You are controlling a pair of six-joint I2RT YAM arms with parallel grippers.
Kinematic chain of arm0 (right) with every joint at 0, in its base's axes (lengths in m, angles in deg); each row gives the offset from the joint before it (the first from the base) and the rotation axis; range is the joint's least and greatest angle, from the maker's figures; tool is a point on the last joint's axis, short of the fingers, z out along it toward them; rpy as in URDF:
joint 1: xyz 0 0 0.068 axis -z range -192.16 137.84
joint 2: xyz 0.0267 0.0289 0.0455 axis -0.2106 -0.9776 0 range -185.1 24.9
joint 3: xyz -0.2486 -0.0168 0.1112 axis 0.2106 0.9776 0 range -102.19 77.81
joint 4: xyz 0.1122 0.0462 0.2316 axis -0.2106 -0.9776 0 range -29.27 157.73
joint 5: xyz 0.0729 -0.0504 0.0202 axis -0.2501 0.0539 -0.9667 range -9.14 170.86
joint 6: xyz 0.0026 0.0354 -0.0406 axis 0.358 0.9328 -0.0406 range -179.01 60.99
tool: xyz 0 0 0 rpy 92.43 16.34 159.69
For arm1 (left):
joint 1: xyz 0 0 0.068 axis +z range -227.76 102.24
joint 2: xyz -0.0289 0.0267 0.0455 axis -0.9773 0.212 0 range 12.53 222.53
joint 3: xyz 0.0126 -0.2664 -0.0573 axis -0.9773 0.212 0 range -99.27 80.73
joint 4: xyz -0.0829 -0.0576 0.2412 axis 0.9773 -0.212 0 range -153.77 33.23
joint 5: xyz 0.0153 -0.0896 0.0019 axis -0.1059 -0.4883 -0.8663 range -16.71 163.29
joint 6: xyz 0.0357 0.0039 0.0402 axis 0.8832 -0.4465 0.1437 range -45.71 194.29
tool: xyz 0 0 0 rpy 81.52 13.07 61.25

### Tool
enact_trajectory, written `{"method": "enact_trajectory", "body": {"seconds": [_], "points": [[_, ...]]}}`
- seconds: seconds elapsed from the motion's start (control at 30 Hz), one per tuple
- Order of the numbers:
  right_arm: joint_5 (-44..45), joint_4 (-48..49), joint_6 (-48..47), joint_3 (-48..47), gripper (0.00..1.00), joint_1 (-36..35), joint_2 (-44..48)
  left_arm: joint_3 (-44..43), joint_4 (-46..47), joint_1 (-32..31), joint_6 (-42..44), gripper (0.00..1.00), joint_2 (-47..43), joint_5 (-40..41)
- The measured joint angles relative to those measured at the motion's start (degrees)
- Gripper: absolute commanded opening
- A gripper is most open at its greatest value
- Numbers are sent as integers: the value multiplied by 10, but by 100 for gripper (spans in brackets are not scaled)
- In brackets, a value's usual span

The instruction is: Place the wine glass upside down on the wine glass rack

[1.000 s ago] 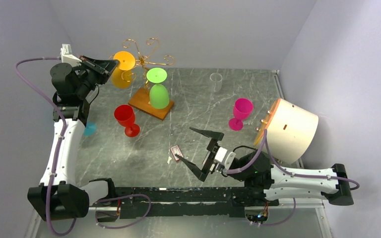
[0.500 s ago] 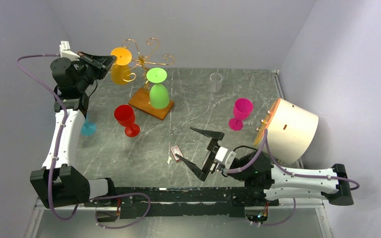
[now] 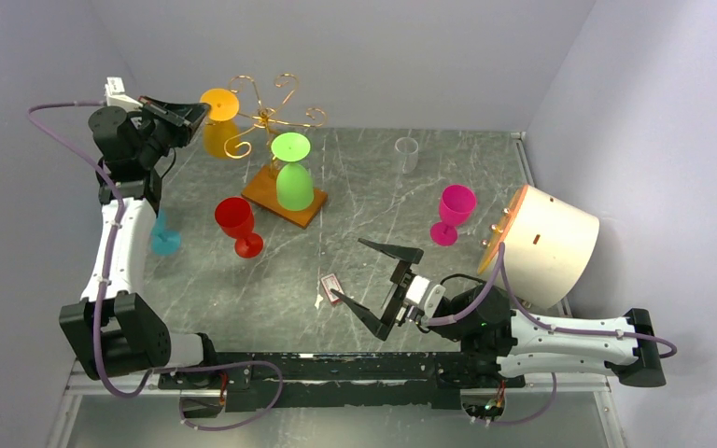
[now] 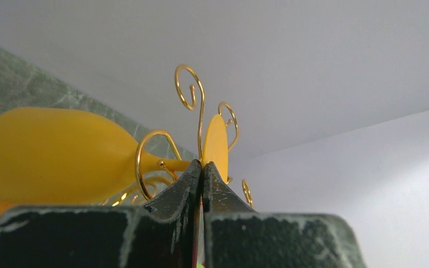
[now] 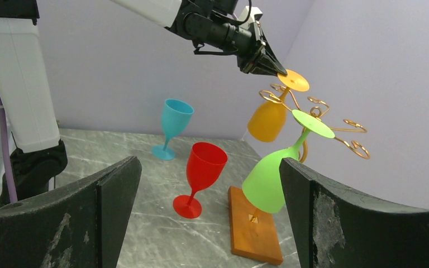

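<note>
The gold wire wine glass rack point(image 3: 271, 114) stands on its brown wooden base point(image 3: 266, 191) at the back left. A green glass point(image 3: 295, 185) hangs upside down on it. My left gripper point(image 3: 202, 106) is shut on the flat foot of an orange wine glass point(image 3: 217, 136), held upside down and tilted at the rack's left scroll. In the left wrist view the pinched foot point(image 4: 215, 144) shows above the fingertips point(image 4: 192, 178), and a gold scroll point(image 4: 145, 162) curls around the stem. My right gripper point(image 3: 347, 269) is open and empty, high over the near table.
A red glass point(image 3: 237, 224) and a blue glass point(image 3: 163, 238) stand upright left of centre. A pink glass point(image 3: 453, 213), a clear cup point(image 3: 407, 154) and a white cylinder point(image 3: 546, 245) are on the right. A small card point(image 3: 331, 285) lies by the right gripper.
My left gripper has moved slightly down and to the left with the orange glass, toward the back wall. The right arm has not moved.
</note>
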Motion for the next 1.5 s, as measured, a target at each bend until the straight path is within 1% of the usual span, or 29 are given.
{"method": "enact_trajectory", "body": {"seconds": [0.33, 0.63, 0.93, 1.1, 1.3, 1.5], "points": [[0, -4, 0, -2, 100, 0, -3, 0, 37, 21, -6, 7, 9, -2], [0, -10, 0, -10, 100, 0, -12, 2, 37, 26, -5, 7, 7, 2], [0, -14, 0, -10, 100, 0, -12, 24, 26, 27, -2, 8, -19, 11], [0, -17, 1, -10, 100, 0, -12, 33, 17, 27, 1, 12, -30, 11], [-1, -18, 7, -10, 100, 0, -12, 52, 9, 27, 1, 13, -41, 11], [-1, -21, 12, -10, 100, 0, -7, 59, -2, 27, 3, 22, -42, 11]]}}
